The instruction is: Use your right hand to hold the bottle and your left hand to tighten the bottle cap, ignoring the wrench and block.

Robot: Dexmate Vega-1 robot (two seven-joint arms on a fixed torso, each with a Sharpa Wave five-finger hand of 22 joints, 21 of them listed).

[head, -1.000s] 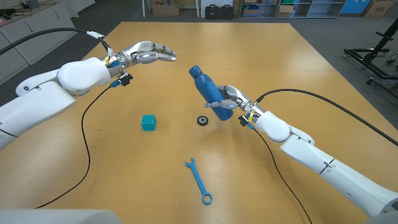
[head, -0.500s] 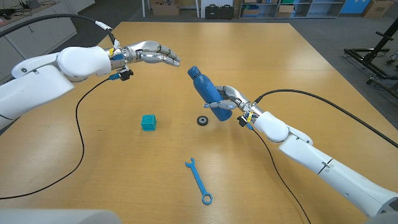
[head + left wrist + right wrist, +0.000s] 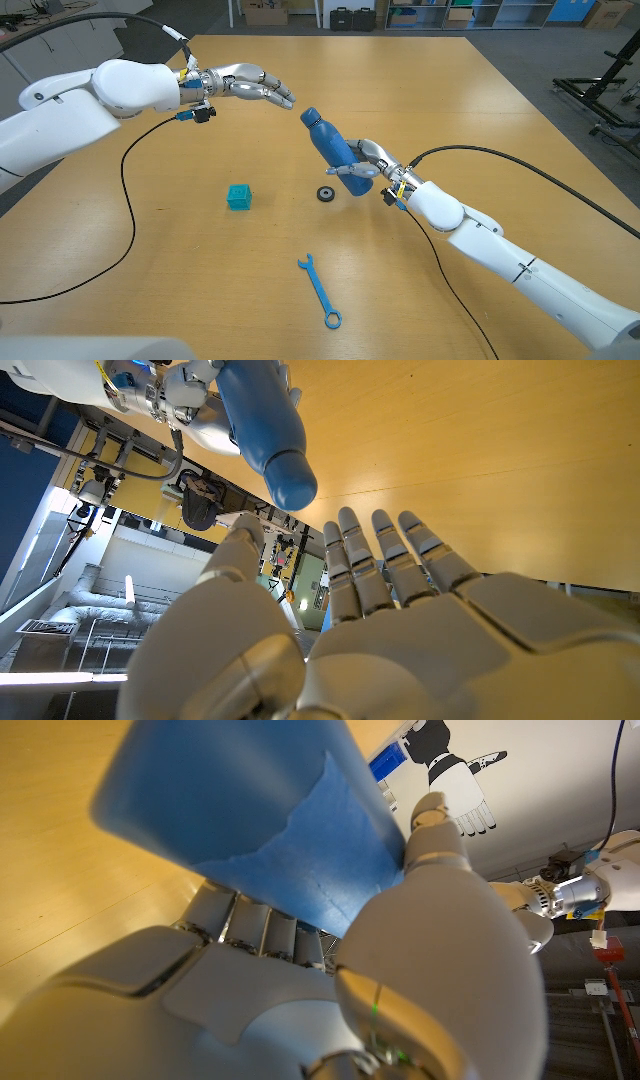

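1. Right hand (image 3: 362,162): fingers wrapped around the lower body of the blue bottle (image 3: 328,138), held tilted above the table (image 3: 420,90), neck toward the left hand.
2. Left hand (image 3: 243,84): empty, fingers extended and apart, near the bottle's top, not touching.
3. Step: approach to the cap; the black ring (image 3: 326,194) on the table is not that cap.
4. Next: close the left fingers about the bottle top and twist.

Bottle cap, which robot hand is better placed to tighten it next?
The left robot hand: it is open, empty, its fingers close to the bottle cap. The right robot hand grips the blue bottle, tilted above the table.
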